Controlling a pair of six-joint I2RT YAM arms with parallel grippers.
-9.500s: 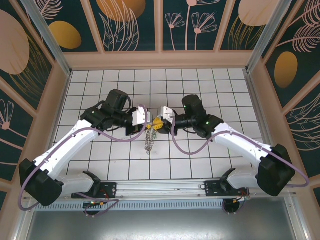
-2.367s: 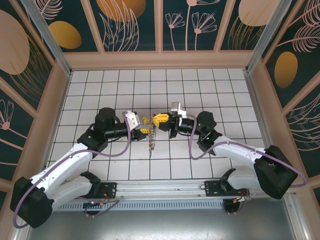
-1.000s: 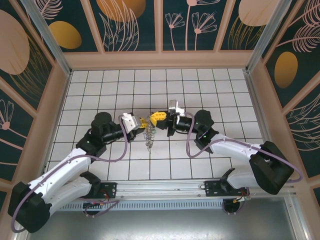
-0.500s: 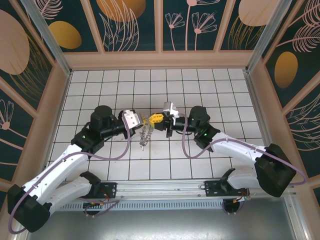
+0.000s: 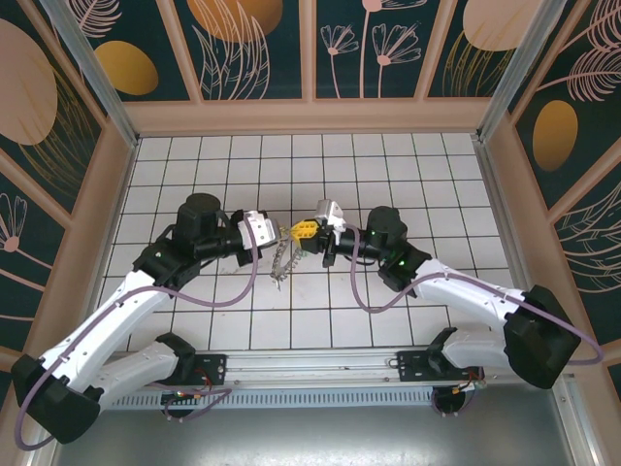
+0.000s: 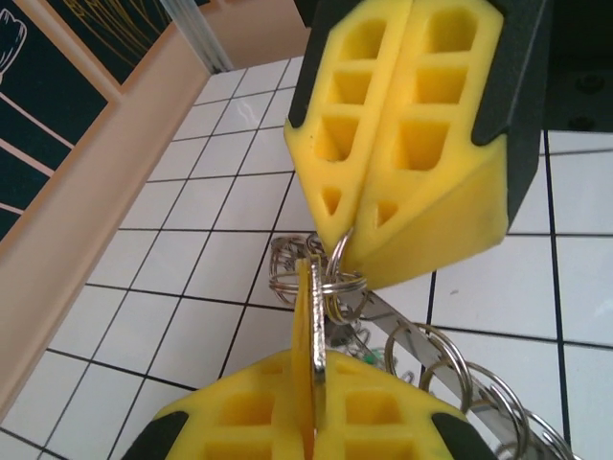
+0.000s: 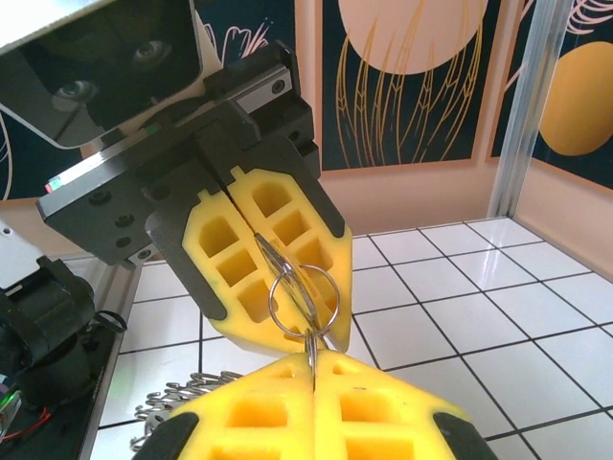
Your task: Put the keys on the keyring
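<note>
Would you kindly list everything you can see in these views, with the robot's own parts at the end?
keyring: one, silvery, in the air at mid-table, clamped between the right fingers.
keys: flat, metal, between the left fingers.
chain: one strand, metal, with many rings, hanging from the keyring toward the tiles.
table: one, white tiles with dark grid lines, under both arms.
walls: dark teal panels with peach flowers, wooden frames, around the table.
rail: one, metal, along the near edge.
arms: two, white with black joints; left arm, right arm.
left fingers: yellow, shut on the keys.
right fingers: yellow, shut on the keyring.
</note>
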